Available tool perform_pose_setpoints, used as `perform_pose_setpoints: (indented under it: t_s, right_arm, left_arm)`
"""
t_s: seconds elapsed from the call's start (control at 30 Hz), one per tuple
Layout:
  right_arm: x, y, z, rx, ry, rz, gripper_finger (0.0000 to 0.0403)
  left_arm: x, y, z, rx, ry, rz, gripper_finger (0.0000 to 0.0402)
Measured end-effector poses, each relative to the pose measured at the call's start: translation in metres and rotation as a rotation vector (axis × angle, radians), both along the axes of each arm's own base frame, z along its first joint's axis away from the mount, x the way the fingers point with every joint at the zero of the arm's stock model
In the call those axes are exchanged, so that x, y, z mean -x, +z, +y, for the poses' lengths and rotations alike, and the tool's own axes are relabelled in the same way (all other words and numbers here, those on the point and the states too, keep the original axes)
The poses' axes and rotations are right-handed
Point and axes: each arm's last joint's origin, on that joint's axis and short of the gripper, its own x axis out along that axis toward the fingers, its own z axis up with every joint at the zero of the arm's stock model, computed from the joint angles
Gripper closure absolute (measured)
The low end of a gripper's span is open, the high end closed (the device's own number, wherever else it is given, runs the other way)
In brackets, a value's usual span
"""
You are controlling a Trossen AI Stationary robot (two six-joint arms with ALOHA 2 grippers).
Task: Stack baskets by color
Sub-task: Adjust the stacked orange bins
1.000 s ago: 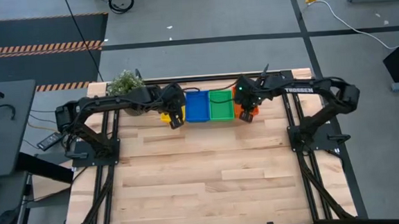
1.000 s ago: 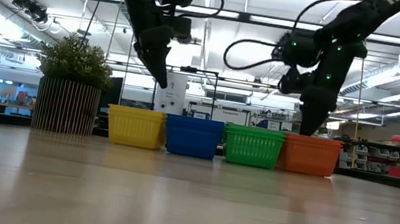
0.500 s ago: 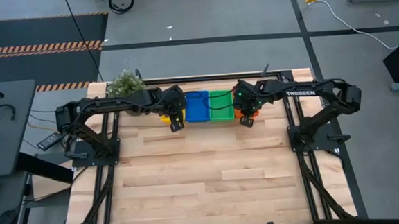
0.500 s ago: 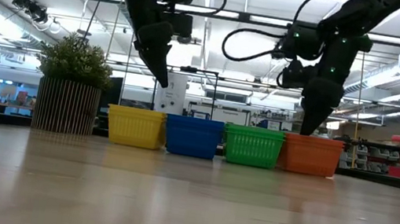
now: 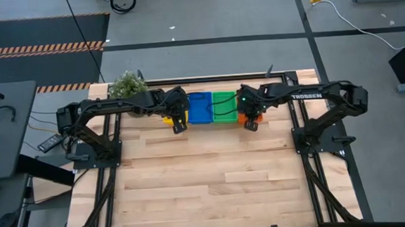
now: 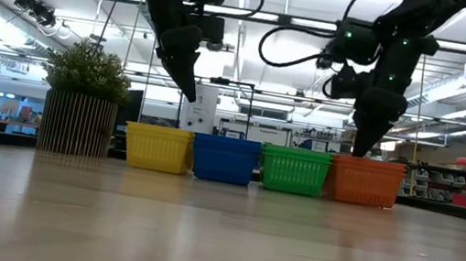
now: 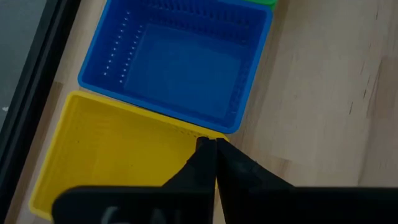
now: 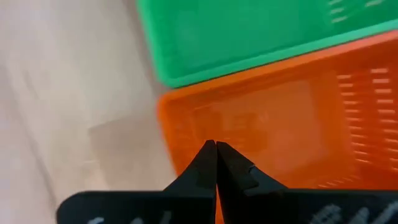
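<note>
A pale wooden table fills the middle of a workshop with a grey floor; from the low view its bare planks run from the camera back to a row of things at the far edge, with shelves, desks and ceiling lights in the room behind.

Along that far edge four baskets stand side by side, touching, in one straight row: the yellow basket, the blue basket, the green basket and the orange basket. All sit upright on the table, open sides up. Whether each colour is one basket or several nested cannot be told.

The left gripper hangs in the air above the seam between the yellow and blue baskets, over their near corners. Its jaws are pressed together and hold nothing; in its wrist view the two dark fingers meet at a single tip over the yellow rim.

The right gripper is lower, its tip just at the near rim of the orange basket. Its jaws are likewise fully closed and empty, the tips meeting over the orange floor in its own wrist view.

Beside the yellow basket, at the row's left end, stands a potted plant in a ribbed pot.
</note>
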Motion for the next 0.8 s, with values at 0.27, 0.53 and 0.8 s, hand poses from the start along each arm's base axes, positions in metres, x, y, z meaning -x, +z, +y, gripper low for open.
perform_pose_setpoints:
  t_s: [0.27,0.53,0.8]
  right_arm:
    - [0.010,0.027,0.028,-0.037,0.055,-0.105,0.0399]
    - [0.009,0.008,0.057,-0.115,0.144,0.007,0.0399]
    - [0.008,-0.015,0.051,0.062,0.083,0.124,0.0399]
  left_arm:
    - [0.000,0.000,0.000,0.000,0.000,0.000,0.0378]
    - [0.000,0.000,0.000,-0.001,0.000,-0.001,0.0389]
    - [0.000,0.000,0.000,-0.001,0.000,-0.001,0.0383]
